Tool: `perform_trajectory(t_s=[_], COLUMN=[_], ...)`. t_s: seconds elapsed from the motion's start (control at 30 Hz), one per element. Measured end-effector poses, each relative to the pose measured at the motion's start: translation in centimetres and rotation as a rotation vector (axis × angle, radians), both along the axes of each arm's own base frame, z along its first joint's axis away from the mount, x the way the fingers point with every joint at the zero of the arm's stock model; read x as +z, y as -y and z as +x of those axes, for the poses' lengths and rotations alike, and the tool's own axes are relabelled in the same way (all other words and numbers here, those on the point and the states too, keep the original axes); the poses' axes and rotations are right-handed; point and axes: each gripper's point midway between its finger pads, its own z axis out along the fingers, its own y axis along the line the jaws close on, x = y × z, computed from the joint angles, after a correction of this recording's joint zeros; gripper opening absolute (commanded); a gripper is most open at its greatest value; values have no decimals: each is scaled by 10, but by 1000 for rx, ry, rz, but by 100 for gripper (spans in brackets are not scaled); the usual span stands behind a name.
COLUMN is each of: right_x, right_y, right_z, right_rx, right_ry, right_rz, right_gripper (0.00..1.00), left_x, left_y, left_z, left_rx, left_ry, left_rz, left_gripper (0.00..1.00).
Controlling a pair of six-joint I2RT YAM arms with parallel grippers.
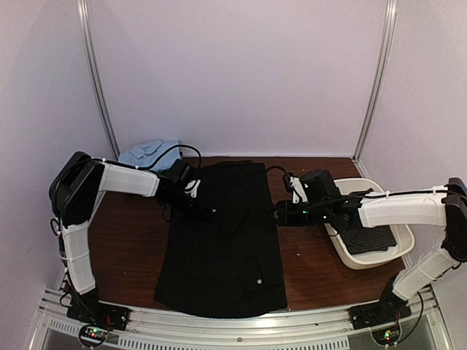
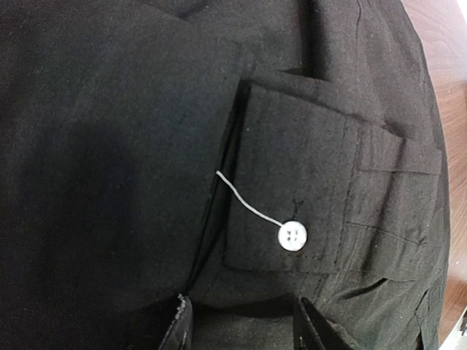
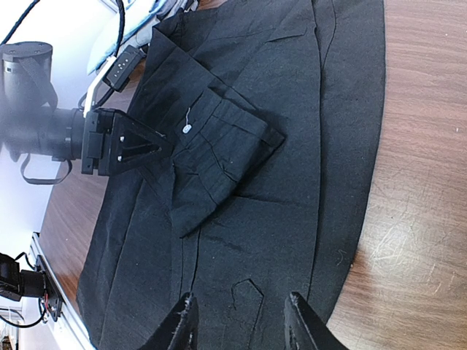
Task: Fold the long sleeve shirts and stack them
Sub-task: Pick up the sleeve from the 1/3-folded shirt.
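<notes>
Jaws on both sides were seen parted, with nothing clasped. The left gripper (image 2: pixel 244 321) was poised just above the folded-in cuff (image 2: pixel 292 189), the right gripper (image 3: pixel 241 321) above the right edge of the shirt (image 1: pixel 219 248). That shirt was spread flat on the table (image 1: pixel 124 240) between the arms.

The shirt (image 1: pixel 222 240) lies on the table (image 1: pixel 124 240), a tub (image 1: pixel 379 259) right, cloth (image 1: pixel 149 153) behind-left.
</notes>
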Motion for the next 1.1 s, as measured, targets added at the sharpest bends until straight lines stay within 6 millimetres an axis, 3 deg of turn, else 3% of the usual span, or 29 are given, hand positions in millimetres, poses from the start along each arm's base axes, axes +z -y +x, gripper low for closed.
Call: perform_trajectory(t_s=[0.47, 0.73, 1.1], right_x=[-1, -1, -5], right_y=[-1, -1, -3], right_z=[-1, -1, -1], right_rx=[8, 9, 8], right_ry=[-6, -8, -16], right_rz=[3, 2, 3], right_gripper=[42, 42, 42], left_x=[0, 0, 11], left_y=[1, 16, 37], left_z=[2, 1, -9], left_rx=[16, 6, -33], left_ry=[3, -2, 15], left_rz=[5, -6, -24], left_gripper=[50, 29, 6])
